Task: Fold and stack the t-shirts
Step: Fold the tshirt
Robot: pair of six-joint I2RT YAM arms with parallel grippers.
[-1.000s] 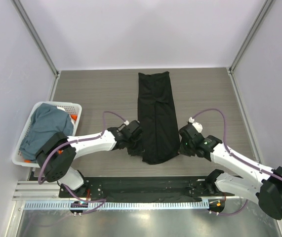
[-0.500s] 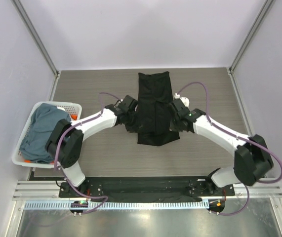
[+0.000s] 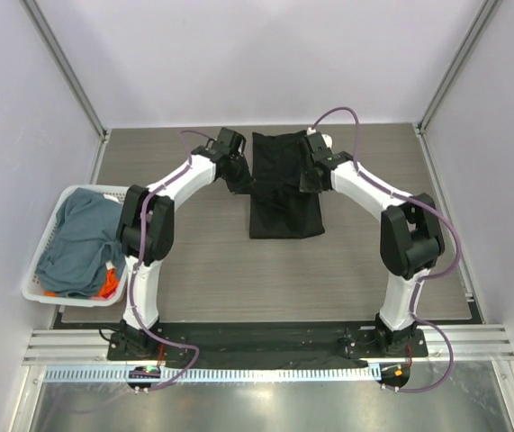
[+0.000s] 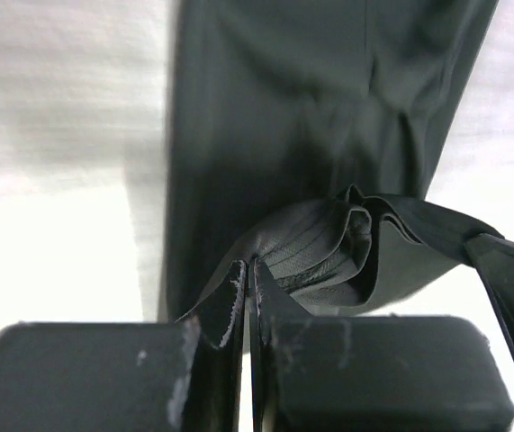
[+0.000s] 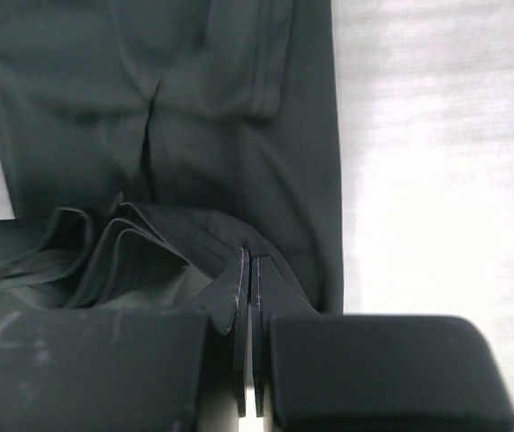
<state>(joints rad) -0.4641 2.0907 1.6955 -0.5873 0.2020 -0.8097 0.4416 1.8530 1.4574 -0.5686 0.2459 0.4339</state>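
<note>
Working partway through the first garment, judging by the layout, with most of the job lying ahead. Dealing with the black shirt [image 3: 284, 202], lying in the middle of the table [image 3: 193, 270] toward its far edge. Already narrowed to a long strip, and apparently being doubled end over end.

Pinching one side edge of that strip with the left gripper [image 3: 238, 178] — clamping tight on a thin lip of cloth in the left wrist view and bunching soft pleats just behind the fingertips. Pinching the opposite edge with the right gripper [image 3: 309, 176], likewise clamped on black cloth, fanning several layers out beside it. Holding both grips level with each other, roughly midway along the strip and over its lower layer. Possibly lifting the gathered edge clear of that layer, though hard telling from overhead.

Leaving plenty to do: laying the held fold down flat, perhaps halving the bundle once more, then setting it somewhere as the base of a pile. Not stacking anything yet. Leaving the blue-grey shirt [image 3: 76, 238] heaped and crumpled in the basket [image 3: 33, 290] at the left of the table, and the orange shirt [image 3: 108, 284] peeking out from under it at the near corner.

Looking matte and thin — draping limply, lying smooth over the flat part, showing straight side edges, a squared near end and a faint lengthwise seam or crease down the middle.
</note>
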